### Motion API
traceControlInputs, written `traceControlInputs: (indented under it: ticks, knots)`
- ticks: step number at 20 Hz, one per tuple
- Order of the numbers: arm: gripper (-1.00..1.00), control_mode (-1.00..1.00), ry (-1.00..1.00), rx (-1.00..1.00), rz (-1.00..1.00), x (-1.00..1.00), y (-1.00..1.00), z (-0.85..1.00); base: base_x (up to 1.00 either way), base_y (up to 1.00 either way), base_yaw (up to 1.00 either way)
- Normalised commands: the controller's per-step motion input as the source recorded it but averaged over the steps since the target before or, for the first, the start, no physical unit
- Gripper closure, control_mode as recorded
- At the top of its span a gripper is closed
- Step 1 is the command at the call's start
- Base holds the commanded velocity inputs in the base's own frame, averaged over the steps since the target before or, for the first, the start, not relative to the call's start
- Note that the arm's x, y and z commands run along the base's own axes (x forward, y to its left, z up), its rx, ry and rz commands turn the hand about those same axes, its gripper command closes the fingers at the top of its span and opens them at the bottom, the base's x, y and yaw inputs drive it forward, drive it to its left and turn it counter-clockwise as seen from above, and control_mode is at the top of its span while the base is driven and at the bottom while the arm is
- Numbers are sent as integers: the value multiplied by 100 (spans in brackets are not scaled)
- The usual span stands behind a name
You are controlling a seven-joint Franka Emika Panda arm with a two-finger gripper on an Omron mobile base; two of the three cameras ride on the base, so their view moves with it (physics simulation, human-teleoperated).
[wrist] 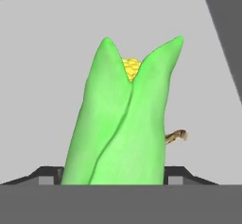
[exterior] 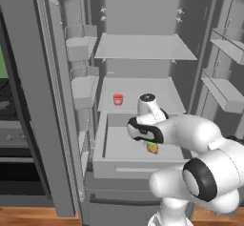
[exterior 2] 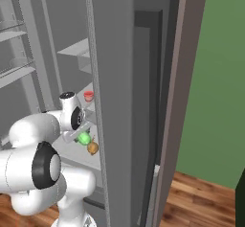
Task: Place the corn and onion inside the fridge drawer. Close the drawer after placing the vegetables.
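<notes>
Grey, matte fridge interior surrounds the work: flat shelves above, door bins to either side, and the fridge drawer (exterior: 112,146) pulled out as a wide shallow tray with a plain front. On the shelf just above the drawer stands a small red cup (exterior: 118,99).

Over the drawer's right half hangs the gripper (wrist: 113,183), and in the hand view its fingers are clamped on the corn (wrist: 120,124), a glossy green husk with two pointed leaf tips parted around a knobbly yellow kernel patch. From the right base camera the corn shows as a bright green blob just under the hand. The onion (exterior 2: 93,148) sits just beside and below it, round and orange-brown, its thin dry stem peeking out past the husk in the hand view. It appears to lie already in the drawer, though whether it rests on the floor is hard to tell.

My reading is that the corn-placing step is in hand. Next the arm needs to lower the corn toward the drawer's bare floor, clear of the onion, then release. After that the drawer front needs a push shut.
</notes>
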Motion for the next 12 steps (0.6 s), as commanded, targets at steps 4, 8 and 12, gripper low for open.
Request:
traceControlInputs:
  ticks: [4,8,12]
  knots:
    - [100,-100,4,0,3,-9,52,-22,0,0,0]
    - [100,-100,6,-1,1,0,51,-19,0,0,0]
    - [100,-100,3,0,4,0,29,-29,0,0,0]
